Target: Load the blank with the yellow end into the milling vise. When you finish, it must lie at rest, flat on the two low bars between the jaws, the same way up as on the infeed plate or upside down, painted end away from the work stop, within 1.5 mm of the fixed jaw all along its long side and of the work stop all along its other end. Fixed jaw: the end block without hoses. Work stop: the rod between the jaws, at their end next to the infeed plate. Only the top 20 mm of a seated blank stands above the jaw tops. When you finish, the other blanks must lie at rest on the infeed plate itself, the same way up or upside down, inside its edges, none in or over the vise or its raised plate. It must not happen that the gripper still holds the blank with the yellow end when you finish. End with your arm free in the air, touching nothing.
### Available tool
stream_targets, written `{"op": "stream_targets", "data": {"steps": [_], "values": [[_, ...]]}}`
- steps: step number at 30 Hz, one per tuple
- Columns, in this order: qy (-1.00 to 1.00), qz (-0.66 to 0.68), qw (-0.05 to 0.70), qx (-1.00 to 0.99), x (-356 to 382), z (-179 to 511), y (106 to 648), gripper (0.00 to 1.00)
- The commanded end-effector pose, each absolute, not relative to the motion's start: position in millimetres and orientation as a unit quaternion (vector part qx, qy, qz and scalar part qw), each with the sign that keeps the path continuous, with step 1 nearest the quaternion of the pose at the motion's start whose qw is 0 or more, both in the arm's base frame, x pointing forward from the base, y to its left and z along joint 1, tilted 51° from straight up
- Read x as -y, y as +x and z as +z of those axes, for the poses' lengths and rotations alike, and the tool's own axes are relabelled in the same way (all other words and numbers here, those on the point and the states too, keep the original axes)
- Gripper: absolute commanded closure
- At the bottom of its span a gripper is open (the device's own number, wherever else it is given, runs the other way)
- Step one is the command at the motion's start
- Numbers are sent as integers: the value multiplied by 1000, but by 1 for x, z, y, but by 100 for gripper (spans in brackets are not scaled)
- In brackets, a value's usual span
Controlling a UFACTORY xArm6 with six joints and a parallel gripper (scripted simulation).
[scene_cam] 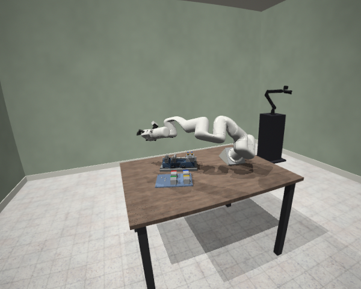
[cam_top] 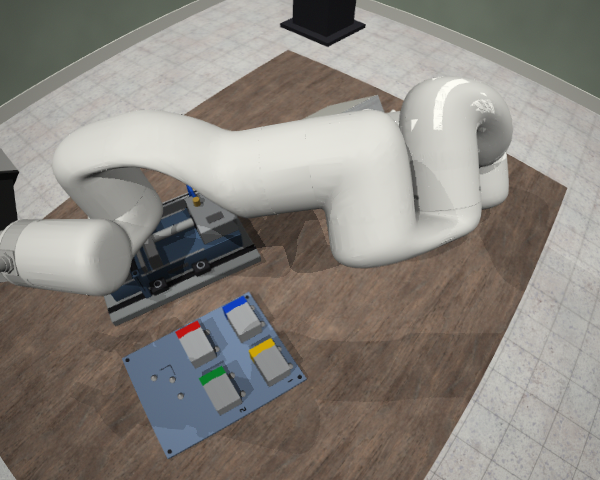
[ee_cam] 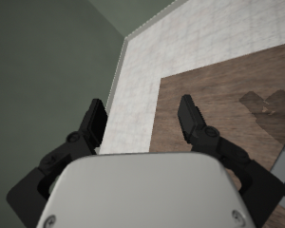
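The blank with the yellow end (cam_top: 270, 360) (scene_cam: 186, 178) lies on the blue infeed plate (cam_top: 186, 418) (scene_cam: 160, 183), at its right side. Blanks with a blue end (cam_top: 243, 317), a red end (cam_top: 196, 342) and a green end (cam_top: 219, 388) lie beside it on the plate. The milling vise (cam_top: 186, 248) (scene_cam: 178, 162) stands behind the plate, partly hidden by the arm, with nothing visible between its jaws. My gripper (ee_cam: 142, 105) (scene_cam: 140, 132) is open and empty. It hangs high in the air, out past the vise and pointing away from the table's middle.
The white arm (cam_top: 290, 165) stretches high over the vise in the top view. A black pedestal (scene_cam: 271, 136) with a camera arm stands behind the wooden table (scene_cam: 205, 198). Three pegs (cam_top: 171, 379) stick up on the plate's left part.
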State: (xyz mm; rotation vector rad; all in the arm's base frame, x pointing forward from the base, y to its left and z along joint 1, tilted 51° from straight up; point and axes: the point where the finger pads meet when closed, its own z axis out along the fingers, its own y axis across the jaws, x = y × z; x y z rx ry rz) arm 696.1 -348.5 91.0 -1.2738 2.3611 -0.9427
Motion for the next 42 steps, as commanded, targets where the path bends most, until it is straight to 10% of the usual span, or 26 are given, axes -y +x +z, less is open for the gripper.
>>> {"op": "stream_targets", "data": {"steps": [1,17,18,42], "values": [[-442,-329,149,-821,350,93,696,0],[-442,-329,149,-821,350,93,696,0],[-442,-329,149,-821,350,93,696,60],[-442,-329,149,-821,350,93,696,60]]}}
